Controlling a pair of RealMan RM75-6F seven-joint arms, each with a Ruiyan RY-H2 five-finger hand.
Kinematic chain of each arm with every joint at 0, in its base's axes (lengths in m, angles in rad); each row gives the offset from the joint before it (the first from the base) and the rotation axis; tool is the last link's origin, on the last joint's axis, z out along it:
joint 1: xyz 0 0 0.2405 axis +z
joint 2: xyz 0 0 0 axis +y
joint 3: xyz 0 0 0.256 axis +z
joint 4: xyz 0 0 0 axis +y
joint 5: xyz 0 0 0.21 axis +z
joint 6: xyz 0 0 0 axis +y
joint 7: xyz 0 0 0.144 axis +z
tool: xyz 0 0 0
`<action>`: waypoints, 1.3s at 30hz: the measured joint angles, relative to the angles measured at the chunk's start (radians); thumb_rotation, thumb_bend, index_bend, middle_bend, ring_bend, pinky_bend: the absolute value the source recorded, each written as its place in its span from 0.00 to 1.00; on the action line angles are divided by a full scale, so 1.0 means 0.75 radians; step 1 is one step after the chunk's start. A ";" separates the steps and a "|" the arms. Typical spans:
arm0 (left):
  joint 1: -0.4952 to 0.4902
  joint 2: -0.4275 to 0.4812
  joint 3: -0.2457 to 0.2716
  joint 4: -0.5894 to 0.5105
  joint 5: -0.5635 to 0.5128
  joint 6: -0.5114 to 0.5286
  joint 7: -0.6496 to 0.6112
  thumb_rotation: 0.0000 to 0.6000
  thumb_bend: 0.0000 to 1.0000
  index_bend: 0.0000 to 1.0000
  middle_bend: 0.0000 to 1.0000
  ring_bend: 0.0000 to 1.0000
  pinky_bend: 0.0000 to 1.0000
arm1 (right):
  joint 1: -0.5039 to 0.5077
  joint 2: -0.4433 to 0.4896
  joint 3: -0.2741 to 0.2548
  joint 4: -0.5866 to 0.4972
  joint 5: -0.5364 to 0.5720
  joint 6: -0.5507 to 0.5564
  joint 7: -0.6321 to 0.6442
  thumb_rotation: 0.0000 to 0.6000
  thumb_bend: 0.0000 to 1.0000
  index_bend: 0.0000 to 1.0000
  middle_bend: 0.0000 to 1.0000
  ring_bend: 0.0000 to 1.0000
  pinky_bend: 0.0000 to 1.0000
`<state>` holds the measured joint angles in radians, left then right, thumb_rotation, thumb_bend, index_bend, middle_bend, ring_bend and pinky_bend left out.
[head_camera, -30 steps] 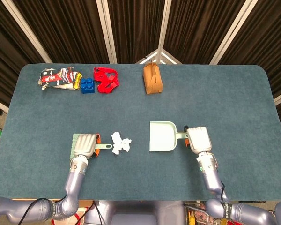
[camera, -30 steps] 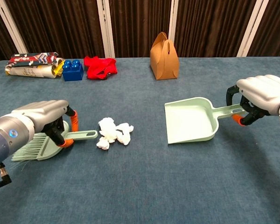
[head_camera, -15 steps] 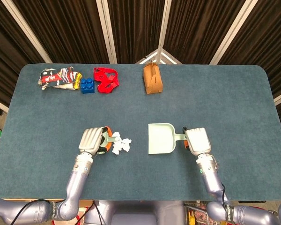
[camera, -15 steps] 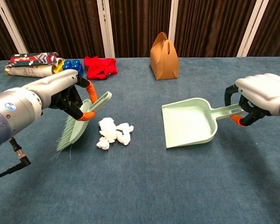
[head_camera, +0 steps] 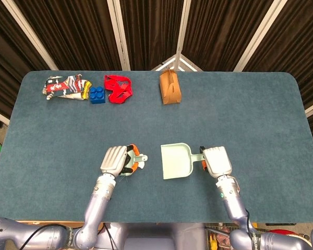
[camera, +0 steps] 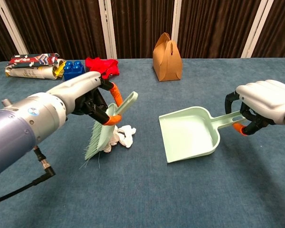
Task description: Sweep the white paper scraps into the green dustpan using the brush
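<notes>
The brush (camera: 106,134) is clamped in the left robot hand (camera: 88,97) with bristles down at the left of the white paper scraps (camera: 124,136), while the green dustpan (camera: 188,133) is held by its handle in the right robot hand (camera: 259,103), mouth facing the scraps, apart from them. A low rightward stroke is advised, with the dustpan lip pressed to the tabletop (camera: 147,190). The paper bag (camera: 167,51), red cloth (camera: 103,68), blue block (camera: 74,70) and printed wrapper (camera: 31,65) lie far off, obstructing nothing.

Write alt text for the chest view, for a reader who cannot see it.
The robot's left hand holds a green brush bristles-down at the white paper scraps on a blue table, while its right hand grips the handle of a green dustpan whose mouth faces the scraps. A brown paper box, blue block, red cloth and printed packet sit along the far edge.
</notes>
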<state>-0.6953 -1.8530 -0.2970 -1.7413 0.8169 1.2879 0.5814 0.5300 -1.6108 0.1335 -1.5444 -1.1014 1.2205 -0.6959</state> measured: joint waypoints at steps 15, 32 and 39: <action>-0.104 -0.199 -0.073 0.140 0.098 -0.039 -0.094 1.00 0.67 0.80 1.00 1.00 1.00 | 0.001 0.011 -0.003 -0.014 -0.001 -0.010 0.001 1.00 0.48 0.55 0.90 0.89 0.89; -0.087 -0.082 -0.131 -0.039 0.239 -0.013 -0.175 1.00 0.67 0.80 1.00 1.00 1.00 | 0.017 -0.063 0.004 -0.023 0.041 0.020 -0.087 1.00 0.48 0.55 0.90 0.89 0.89; -0.070 0.090 -0.157 -0.112 0.200 -0.041 -0.122 1.00 0.67 0.80 1.00 1.00 1.00 | 0.016 -0.069 0.001 -0.017 0.042 0.022 -0.089 1.00 0.48 0.55 0.90 0.89 0.89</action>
<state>-0.7478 -1.7856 -0.4144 -1.8255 0.9668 1.2572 0.4898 0.5420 -1.6626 0.1342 -1.5574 -1.0696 1.2370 -0.7624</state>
